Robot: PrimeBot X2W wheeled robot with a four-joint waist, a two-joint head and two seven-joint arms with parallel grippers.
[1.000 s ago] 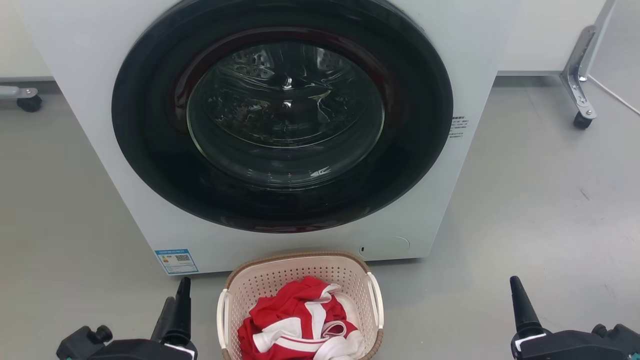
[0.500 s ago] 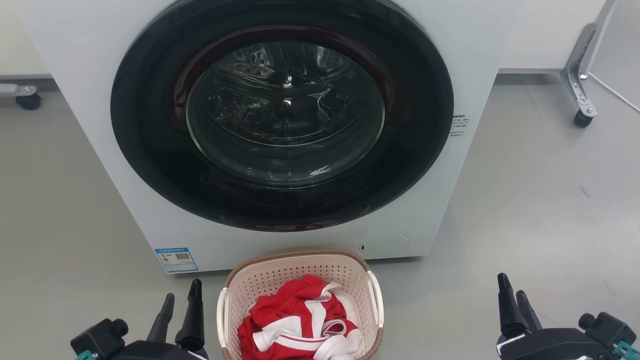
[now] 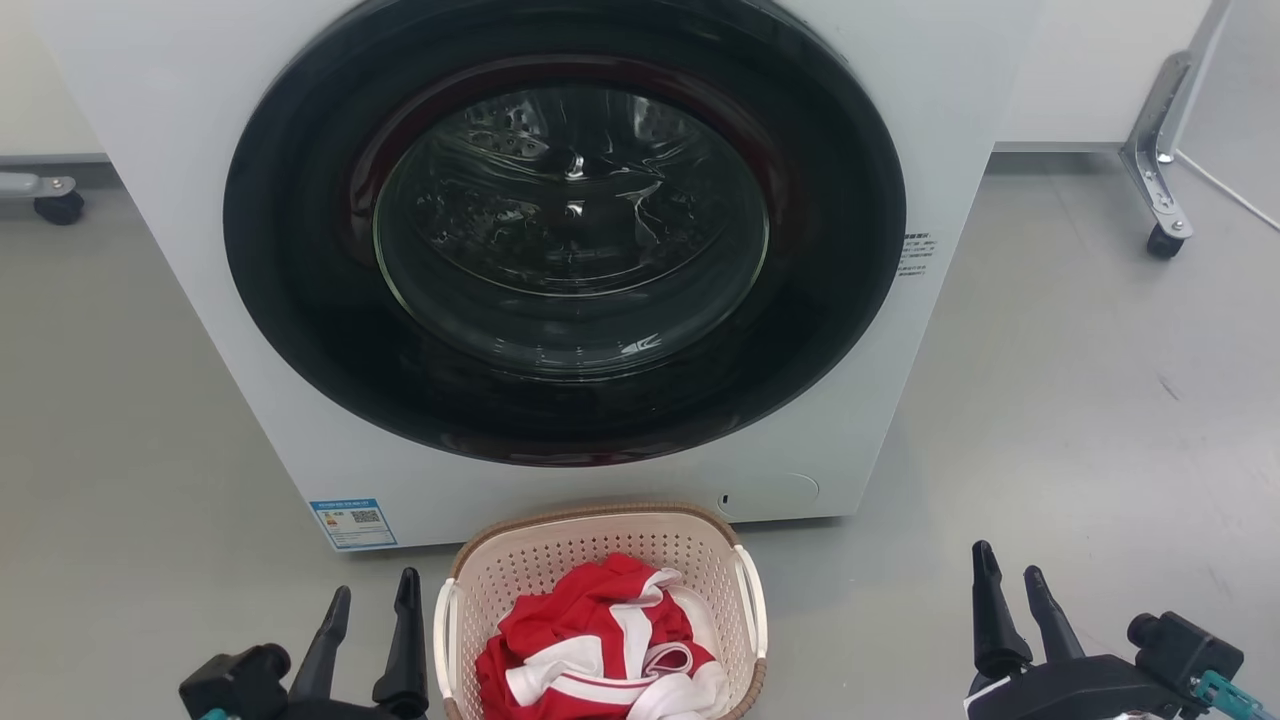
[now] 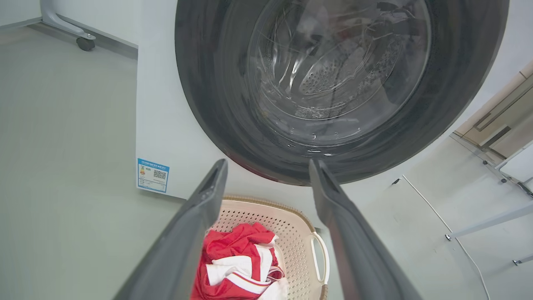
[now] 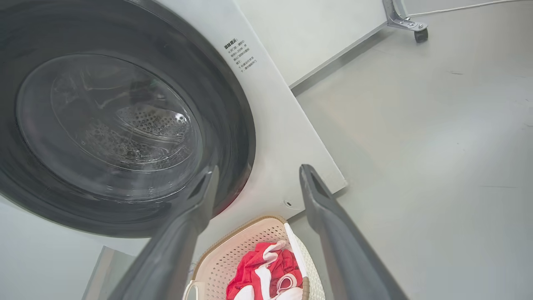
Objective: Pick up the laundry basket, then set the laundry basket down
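Note:
The laundry basket (image 3: pixel 560 540) is cream with perforated walls, a brown woven rim and white side handles. It stands on the floor right in front of the washing machine, at the bottom centre of the head view, holding a red and white garment (image 3: pixel 600 650). My left gripper (image 3: pixel 375 585) is open just left of the basket's left handle, apart from it. My right gripper (image 3: pixel 1008 565) is open well to the right of the basket. Both wrist views look down past open fingers at the basket (image 4: pixel 287 216) (image 5: pixel 250 241).
A white front-loading washing machine (image 3: pixel 930 120) with a dark round door (image 3: pixel 565 230) rises directly behind the basket. Grey floor (image 3: pixel 1080 400) stretches to both sides. A castor leg (image 3: pixel 1160 200) stands at the far right and another castor (image 3: pixel 55 205) at the far left.
Both grippers turned, from one finger showing to two spread fingers. The left moved right, closer to the basket; the right moved left. The basket stayed put.

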